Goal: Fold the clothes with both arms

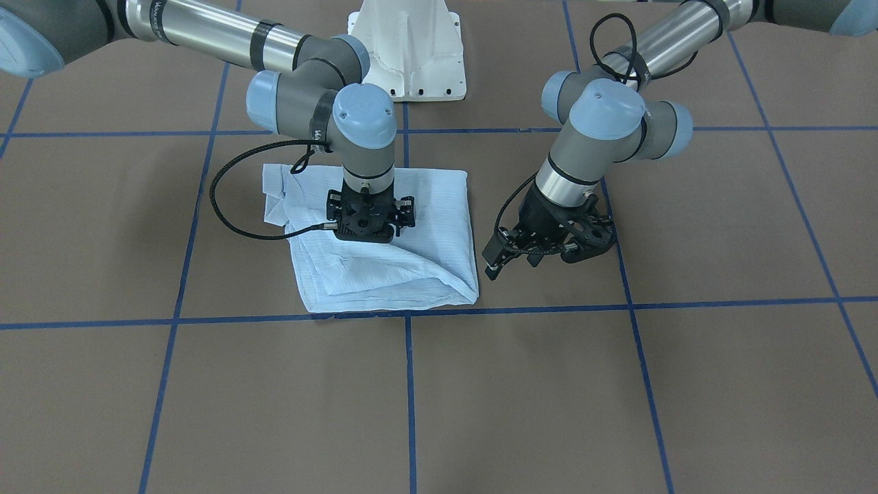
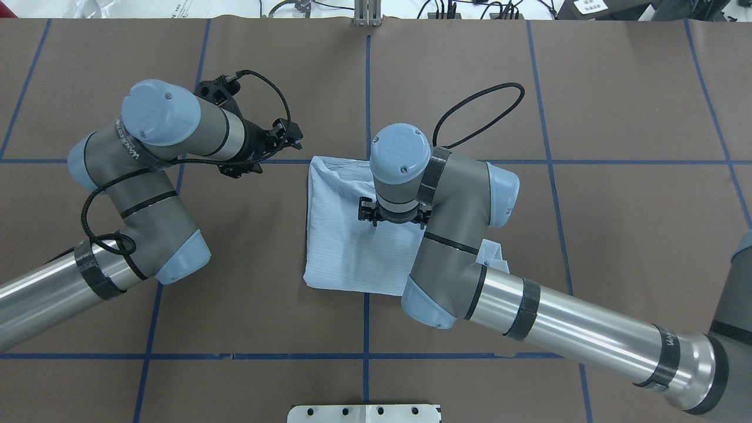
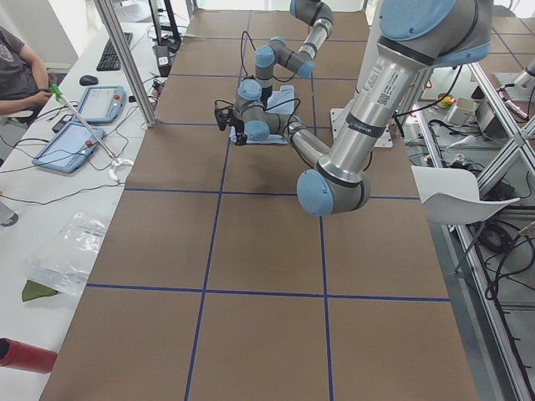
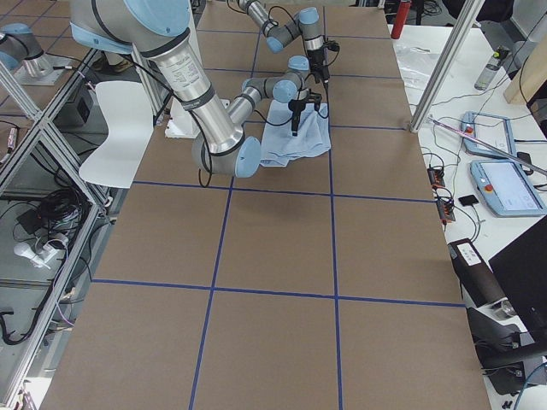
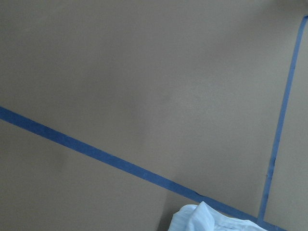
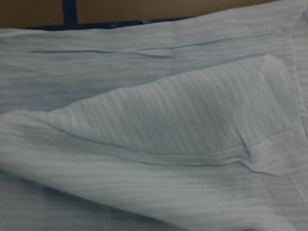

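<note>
The table [image 1: 720,226] is flat and brown. Blue tape lines [image 1: 409,384] cross it and make big squares. A light blue shirt [image 1: 384,274] lies folded on the table, near the middle, with one edge just beside a blue line. A white base [image 1: 411,48] stands at the far edge.

Robotics lab. L arm [image 2: 153,226] & R arm [image 2: 452,235] at white pedestal [image 1: 408,55] over tape-gridded table [image 1: 720,226]; alu posts [image 3: 125,63]. Side bench [image 3: 21,180] w/ teach pendants [image 3: 102,104], keyboard [image 3: 110,52], mouse [image 3: 89,80].
</note>
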### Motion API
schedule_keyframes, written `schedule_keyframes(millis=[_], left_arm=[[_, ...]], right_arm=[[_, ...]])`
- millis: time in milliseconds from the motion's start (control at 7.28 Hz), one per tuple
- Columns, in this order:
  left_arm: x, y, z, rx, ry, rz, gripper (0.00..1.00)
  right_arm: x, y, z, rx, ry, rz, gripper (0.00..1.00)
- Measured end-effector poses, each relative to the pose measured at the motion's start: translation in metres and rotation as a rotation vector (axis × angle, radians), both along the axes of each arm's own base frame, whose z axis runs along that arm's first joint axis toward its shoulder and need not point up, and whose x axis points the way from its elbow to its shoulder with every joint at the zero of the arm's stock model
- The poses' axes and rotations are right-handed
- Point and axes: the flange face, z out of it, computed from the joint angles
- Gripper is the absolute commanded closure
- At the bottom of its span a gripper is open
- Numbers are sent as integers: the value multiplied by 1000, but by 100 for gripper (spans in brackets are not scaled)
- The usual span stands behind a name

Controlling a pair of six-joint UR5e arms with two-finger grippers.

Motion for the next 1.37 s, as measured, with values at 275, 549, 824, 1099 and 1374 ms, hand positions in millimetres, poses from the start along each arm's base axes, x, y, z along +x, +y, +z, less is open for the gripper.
schedule_keyframes(millis=[275,549,824,1099,1374], left_arm=[[0,0,0,-2,1,-1,0],[0,0,1,-7,2,-4,0],[0,1,0,-8,5,-4,0],[1,1,-2,-7,8,-2,0],[-7,4,-7,12,15,1,0]], right_arm=[[8,-24,9,32,23,-9,0],[21,-56,21,59,33,-3,0],[29,-86,32,88,24,11,0],[46,-114,22,126,11,23,0],[75,-137,8,166,-15,15,0]])
